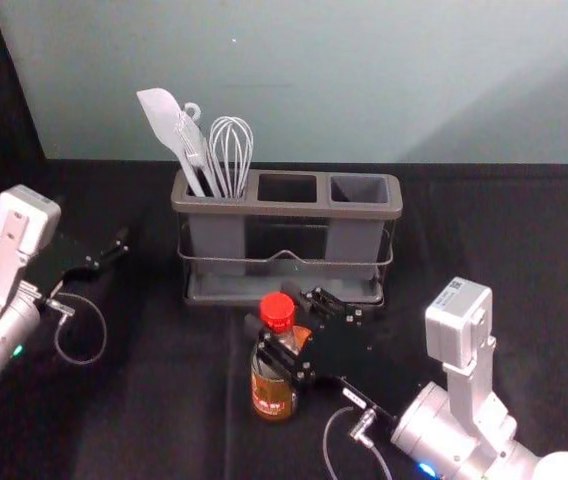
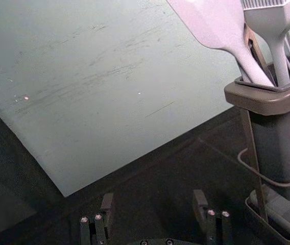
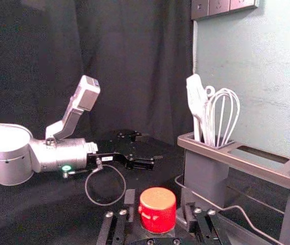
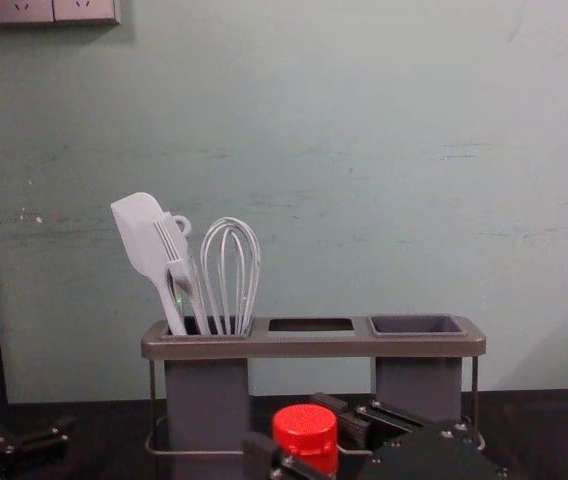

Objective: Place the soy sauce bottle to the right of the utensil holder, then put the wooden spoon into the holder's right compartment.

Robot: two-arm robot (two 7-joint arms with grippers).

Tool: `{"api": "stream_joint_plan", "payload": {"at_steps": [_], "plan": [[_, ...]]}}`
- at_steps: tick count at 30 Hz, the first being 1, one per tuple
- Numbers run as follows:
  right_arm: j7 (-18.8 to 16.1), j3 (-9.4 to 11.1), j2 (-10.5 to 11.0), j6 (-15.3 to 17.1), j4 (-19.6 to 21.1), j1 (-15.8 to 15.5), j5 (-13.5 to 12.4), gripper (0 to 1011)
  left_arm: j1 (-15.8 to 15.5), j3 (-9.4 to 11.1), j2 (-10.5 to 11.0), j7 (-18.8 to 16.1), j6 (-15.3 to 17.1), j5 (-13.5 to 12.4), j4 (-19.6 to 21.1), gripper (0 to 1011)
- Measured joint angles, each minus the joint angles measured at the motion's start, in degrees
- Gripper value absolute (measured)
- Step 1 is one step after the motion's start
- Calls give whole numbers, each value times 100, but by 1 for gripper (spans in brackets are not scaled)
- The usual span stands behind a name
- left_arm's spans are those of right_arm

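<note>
And there it was, the right gripper (image 1: 270, 308) closing around the upright soy sauce bottle (image 1: 272, 396) in front of the utensil holder (image 1: 286, 209), the left gripper (image 1: 110, 232) spread wide, off left!

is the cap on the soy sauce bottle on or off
On: the red cap sits on top of the soy sauce bottle, with the right gripper around it.
</note>
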State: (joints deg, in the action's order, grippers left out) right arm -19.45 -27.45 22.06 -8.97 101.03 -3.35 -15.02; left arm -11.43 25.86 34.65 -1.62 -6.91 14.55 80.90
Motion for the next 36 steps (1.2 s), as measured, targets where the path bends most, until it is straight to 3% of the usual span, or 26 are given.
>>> {"api": "stream_joint_plan", "payload": {"at_steps": [8,20,27,33,36], "plan": [[-142,107,-59,87,97,-92,-11,390,0,0,0,0,0,0,0,1000],[-252,435,18,-11,680,-452,-135,390,0,0,0,0,0,0,0,1000],[-39,951,158,38,949,-679,-161,390,0,0,0,0,0,0,0,1000],[98,1382,247,188,874,-712,-177,390,-1,0,0,0,0,0,0,1000],[112,1690,336,326,705,-651,-279,390,0,0,0,0,0,0,0,1000]]}}
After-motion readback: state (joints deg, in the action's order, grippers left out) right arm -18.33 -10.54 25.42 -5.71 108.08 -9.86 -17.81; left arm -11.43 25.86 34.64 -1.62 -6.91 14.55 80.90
